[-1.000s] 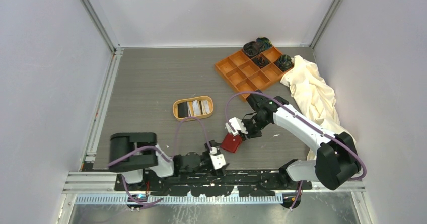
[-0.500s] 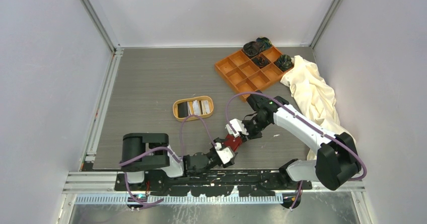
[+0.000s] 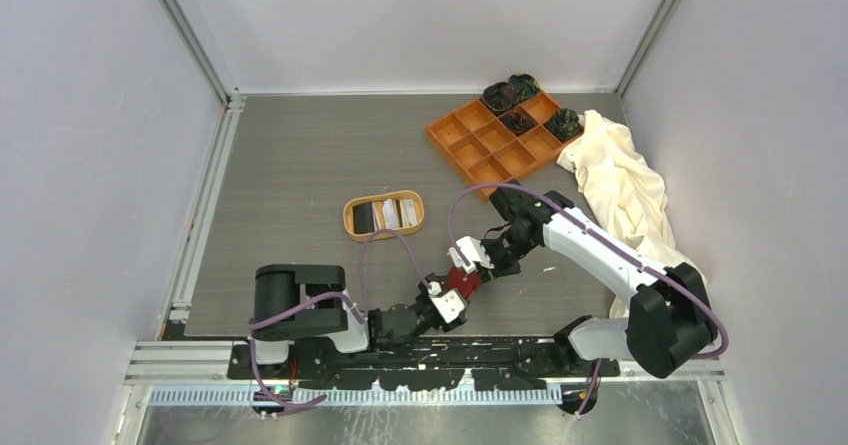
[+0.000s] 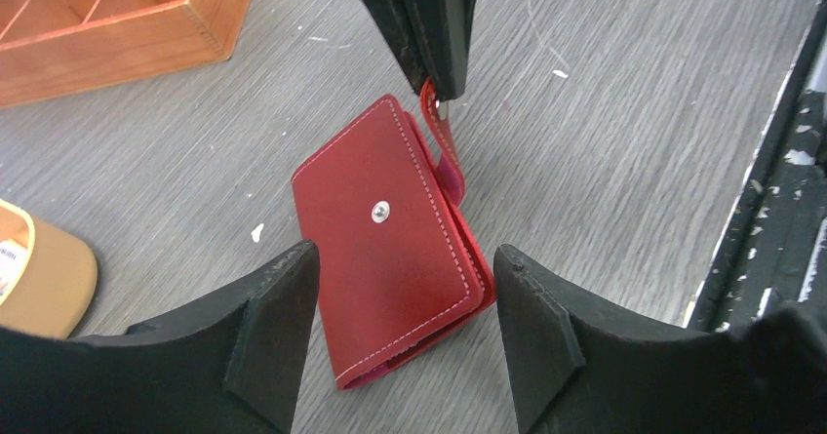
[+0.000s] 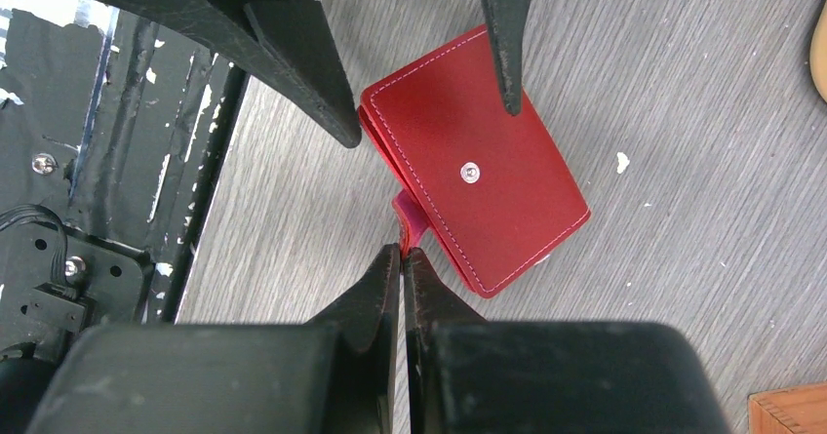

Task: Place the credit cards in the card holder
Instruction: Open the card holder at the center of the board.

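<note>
The red card holder (image 3: 461, 283) is held closed above the table, its snap stud up; it shows in the left wrist view (image 4: 390, 249) and the right wrist view (image 5: 478, 161). My right gripper (image 5: 404, 251) is shut on the holder's snap tab (image 4: 444, 141), which is pulled away from the stud. My left gripper (image 4: 405, 268) is open, its jaws on either side of the holder's near end, not touching it. The credit cards (image 3: 385, 214), black and white ones, lie in the oval tan dish (image 3: 350, 219) further back.
The orange twelve-compartment tray (image 3: 470, 145) with dark bundles in its far cells stands at the back right, its corner in the left wrist view (image 4: 117, 44). A cream cloth (image 3: 625, 190) lies to the right. The black base rail (image 4: 770, 210) runs along the near table edge.
My left arm has moved a little and its open jaws straddle the card holder. My right gripper has stayed shut at the holder's tab.
</note>
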`<action>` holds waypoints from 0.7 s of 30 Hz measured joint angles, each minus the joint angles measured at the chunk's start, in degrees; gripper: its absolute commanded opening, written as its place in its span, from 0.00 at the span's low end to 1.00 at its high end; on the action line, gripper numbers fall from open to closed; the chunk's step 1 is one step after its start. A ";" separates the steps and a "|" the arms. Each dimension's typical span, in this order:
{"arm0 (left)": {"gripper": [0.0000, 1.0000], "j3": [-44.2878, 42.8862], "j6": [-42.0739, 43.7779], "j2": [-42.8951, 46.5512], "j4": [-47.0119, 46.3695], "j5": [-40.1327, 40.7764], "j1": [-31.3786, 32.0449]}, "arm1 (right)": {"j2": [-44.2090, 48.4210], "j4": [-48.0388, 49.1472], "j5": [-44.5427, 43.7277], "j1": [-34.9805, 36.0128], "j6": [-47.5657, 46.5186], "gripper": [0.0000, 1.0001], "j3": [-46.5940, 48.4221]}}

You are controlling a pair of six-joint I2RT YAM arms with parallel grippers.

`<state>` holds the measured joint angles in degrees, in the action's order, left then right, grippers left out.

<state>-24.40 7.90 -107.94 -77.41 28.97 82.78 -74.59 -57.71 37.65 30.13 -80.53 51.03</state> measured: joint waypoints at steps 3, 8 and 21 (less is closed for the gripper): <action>0.60 0.00 0.00 -0.48 0.00 1.49 0.00 | 0.00 -0.02 0.02 0.00 -0.02 0.08 0.00; 0.46 0.00 -0.07 -0.57 0.00 3.52 0.00 | 0.00 -0.02 0.02 0.00 -0.17 0.08 0.00; 0.51 0.33 -3.02 1.27 0.02 5.53 0.00 | 0.00 -0.46 0.17 0.00 -0.63 0.08 0.00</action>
<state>-24.08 4.89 -106.67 -77.38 34.50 82.78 -74.59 -58.17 37.82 30.13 -81.17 51.03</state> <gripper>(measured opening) 0.493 0.086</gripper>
